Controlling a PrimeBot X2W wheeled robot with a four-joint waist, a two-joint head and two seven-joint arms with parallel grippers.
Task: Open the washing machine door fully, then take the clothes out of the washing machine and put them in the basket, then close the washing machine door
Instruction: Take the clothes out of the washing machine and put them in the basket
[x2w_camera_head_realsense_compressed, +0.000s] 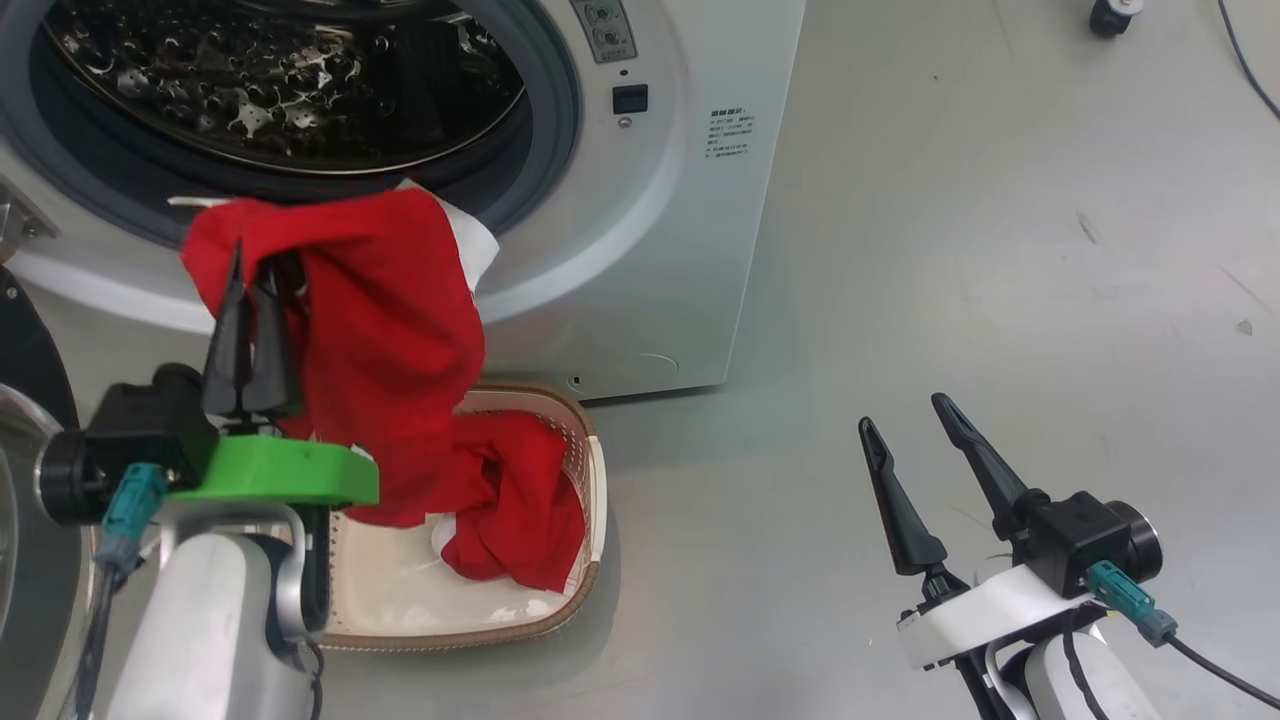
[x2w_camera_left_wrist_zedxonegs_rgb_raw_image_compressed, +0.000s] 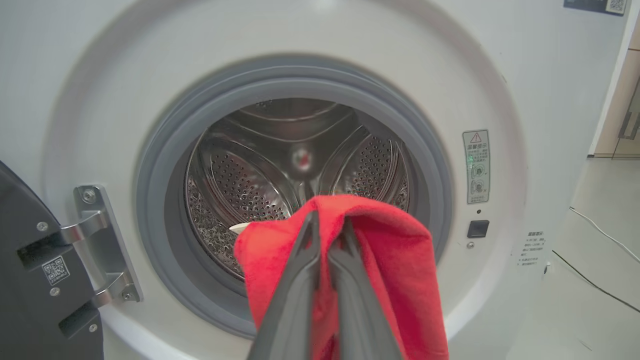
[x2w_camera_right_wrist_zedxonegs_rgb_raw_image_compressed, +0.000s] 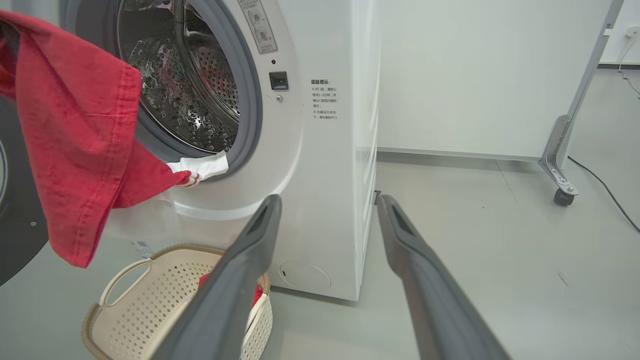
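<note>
Pinching the clothes (x2w_camera_head_realsense_compressed: 400, 330) at a top fold, the left gripper (x2w_camera_head_realsense_compressed: 252, 275) is clamped tight, while the right gripper (x2w_camera_head_realsense_compressed: 903, 412) hangs with fingers apart. Soft, light and limp, the clothes hang in front of the washer (x2w_camera_head_realsense_compressed: 650, 250) mouth, above the basket (x2w_camera_head_realsense_compressed: 597, 480); a bunched fold probably holds best.

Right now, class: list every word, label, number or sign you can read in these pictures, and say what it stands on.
No text reads clearly enough to quote.
Grey label, washing machine front: warning triangle sign; characters blurred.
Printed block, same front: Chinese lines, too small.
QR sticker, washing machine door: code only.
</note>
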